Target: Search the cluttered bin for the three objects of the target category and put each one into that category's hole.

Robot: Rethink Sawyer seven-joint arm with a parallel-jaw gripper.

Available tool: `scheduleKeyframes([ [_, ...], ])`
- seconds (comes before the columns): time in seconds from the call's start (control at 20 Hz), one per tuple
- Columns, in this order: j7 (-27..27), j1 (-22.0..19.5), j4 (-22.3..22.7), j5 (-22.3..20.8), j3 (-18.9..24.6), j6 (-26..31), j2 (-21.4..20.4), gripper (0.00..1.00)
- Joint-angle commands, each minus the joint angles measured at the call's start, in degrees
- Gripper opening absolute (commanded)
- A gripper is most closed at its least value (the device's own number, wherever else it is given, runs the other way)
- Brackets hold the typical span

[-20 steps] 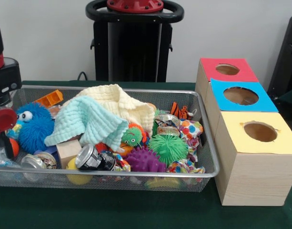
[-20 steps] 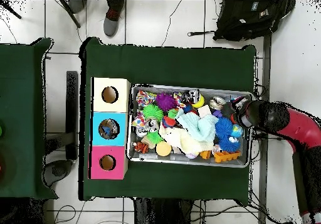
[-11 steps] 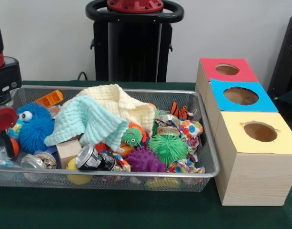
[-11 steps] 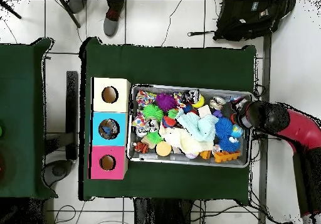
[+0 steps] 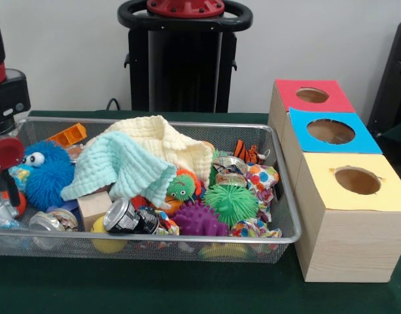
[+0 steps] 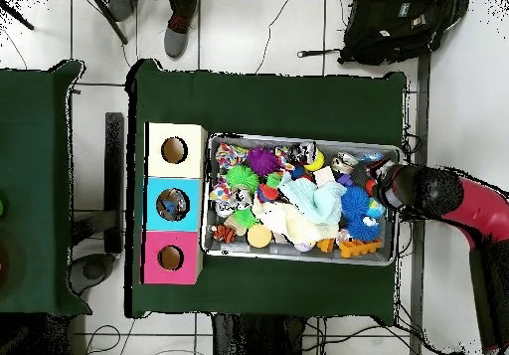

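A crushed can lies near the front of the wire bin, a purple spiky ball beside it. Behind, two cloths cover the middle. The gripper hangs over the bin's end by a blue furry toy; I cannot tell its grip. Three boxes stand alongside.

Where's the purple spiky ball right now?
In the front view, the purple spiky ball sits at the basket's near edge, right of the can and just below the green spiky ball.
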Motion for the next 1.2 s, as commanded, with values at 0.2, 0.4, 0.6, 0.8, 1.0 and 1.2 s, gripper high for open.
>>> scheduleKeyframes([
  [0.2, -11.00, 0.55, 3.62, 0.44, 1.84, 4.16, -3.47, 1.00],
  [0.4, -11.39, 0.70, 2.94, 0.20, 1.71, 4.59, -3.27, 1.00],
  [0.6, -11.98, 0.44, 2.03, -0.16, 1.89, 4.06, -1.98, 1.00],
  [0.8, -12.51, 0.20, 1.35, -0.87, 1.91, 2.97, -0.52, 1.00],
  [1.0, -12.23, 0.40, 0.94, -1.20, 1.69, 2.52, 0.11, 1.00],
  [1.2, -12.04, 0.80, 0.21, -1.59, 1.58, 2.15, 0.82, 1.00],
])
